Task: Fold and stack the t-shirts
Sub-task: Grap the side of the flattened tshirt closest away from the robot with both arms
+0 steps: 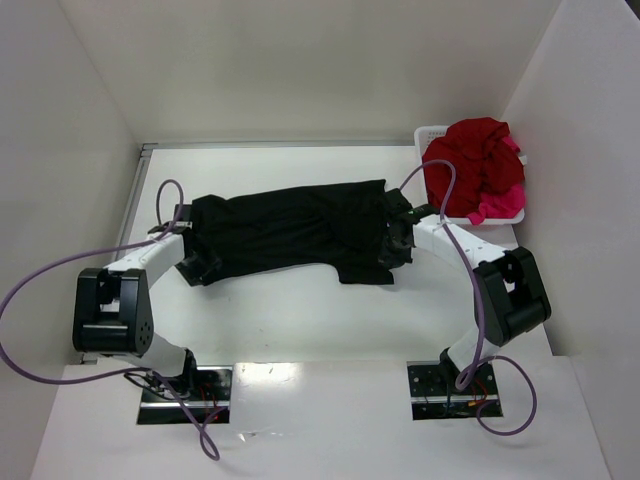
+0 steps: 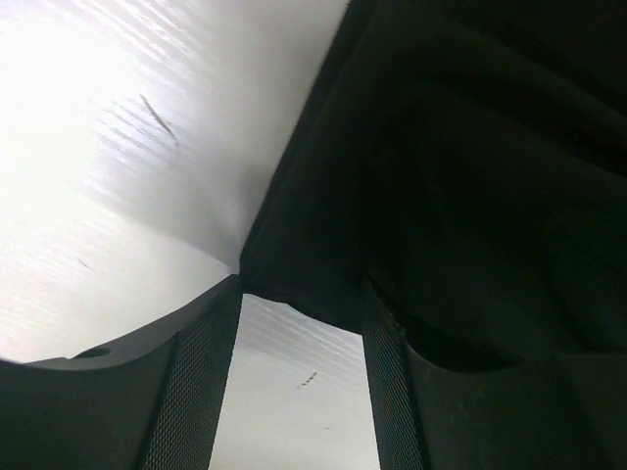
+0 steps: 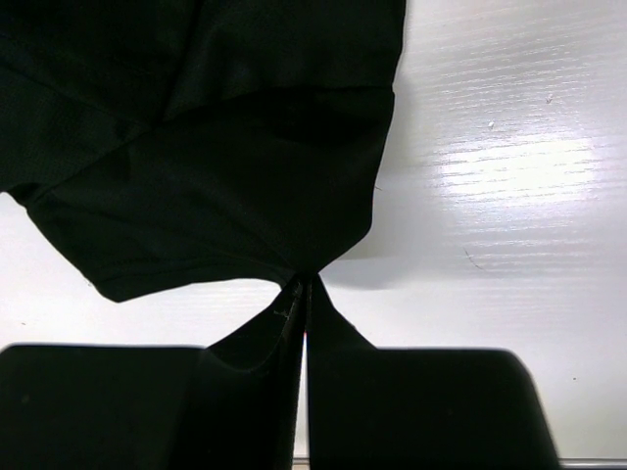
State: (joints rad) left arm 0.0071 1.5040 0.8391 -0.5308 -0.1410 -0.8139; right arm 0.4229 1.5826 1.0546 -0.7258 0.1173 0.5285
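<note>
Stretched across mid-table: black t-shirt (image 1: 290,232). Pinched tight at its 3 o'clock end by right gripper (image 3: 304,294). At 9 o'clock, left gripper (image 2: 304,313) parted, hem at fingertips. Heaped in white basket (image 1: 432,133), 1 o'clock: red t-shirt (image 1: 480,155), pink t-shirt (image 1: 500,205).

Bright overhead light, table (image 2: 69,117) glare — black t-shirt (image 1: 290,230) underexposed

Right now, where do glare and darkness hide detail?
Top external: glare strip at the near edge of the table; the black t-shirt shows few folds. Left wrist: table washed out at upper left, shirt almost featureless. Right wrist: bright reflection at right, soft shadow beside the shirt.
</note>
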